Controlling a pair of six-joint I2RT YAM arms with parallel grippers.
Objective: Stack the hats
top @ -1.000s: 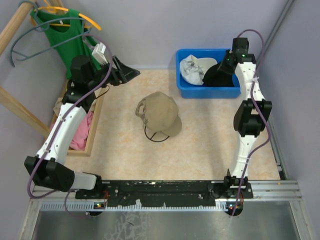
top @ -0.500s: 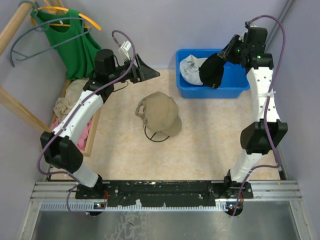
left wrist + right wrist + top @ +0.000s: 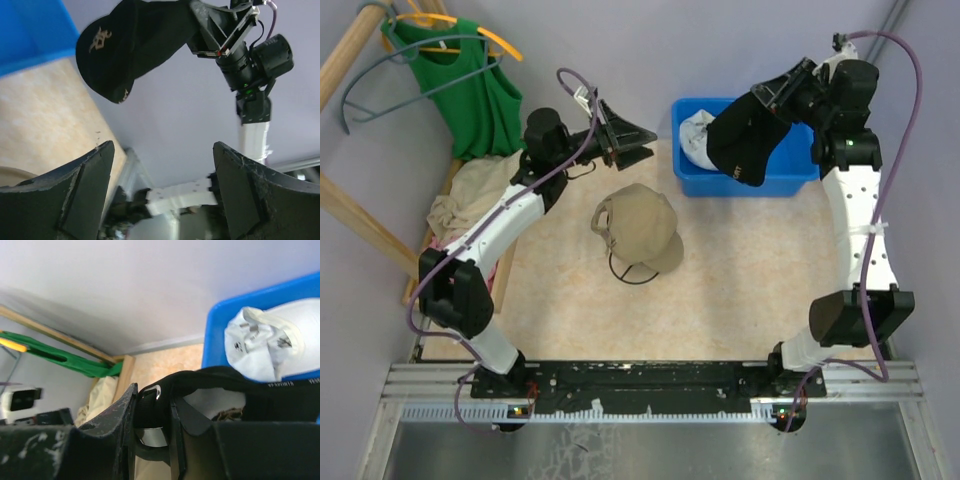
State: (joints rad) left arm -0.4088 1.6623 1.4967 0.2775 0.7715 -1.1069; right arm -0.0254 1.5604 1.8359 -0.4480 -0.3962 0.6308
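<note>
Up high, the right gripper [image 3: 770, 95] is clamped on the black cap [image 3: 740, 145], which hangs in the air over the blue bin [image 3: 790, 183]; a white cap [image 3: 698, 135] lies inside that bin. Meanwhile the left gripper [image 3: 638, 140], jaws spread wide, hovers just beyond the tan cap [image 3: 640, 228] on the table [image 3: 740, 290]

The pale peach, speckled table [image 3: 740, 290] carries a tan hat [image 3: 638, 225] near its middle, crown up, brim toward the near right (a thin dark wire loop [image 3: 623, 272] shows at its near edge). A blue bin [image 3: 790, 184] sits at the far right. A shallow wooden tray [image 3: 504, 285] runs along the left edge, well apart from the hat.
</note>
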